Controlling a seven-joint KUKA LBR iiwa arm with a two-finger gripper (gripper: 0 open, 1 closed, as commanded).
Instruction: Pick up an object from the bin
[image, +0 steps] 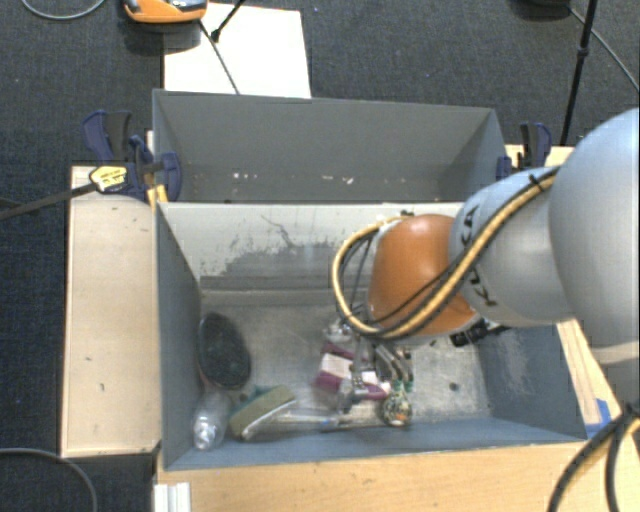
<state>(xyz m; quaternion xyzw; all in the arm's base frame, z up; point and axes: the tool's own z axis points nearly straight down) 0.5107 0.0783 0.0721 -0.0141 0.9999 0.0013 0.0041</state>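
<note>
My gripper (368, 372) is low over the bin floor, near the front wall and a little right of the middle. A small magenta and white block (332, 374) lies right against its left side. A small round green and red thing (397, 408) sits just below and right of it. A thin pale stick (312, 424) runs along the front wall under the gripper. I cannot see whether anything sits between the gripper's tips.
At the bin's front left lie a green and white scrubbing brush (260, 410), a clear plastic bottle (208, 422) and a dark oval object (222, 350). The arm's orange cover and looped cables hang over the bin's middle right.
</note>
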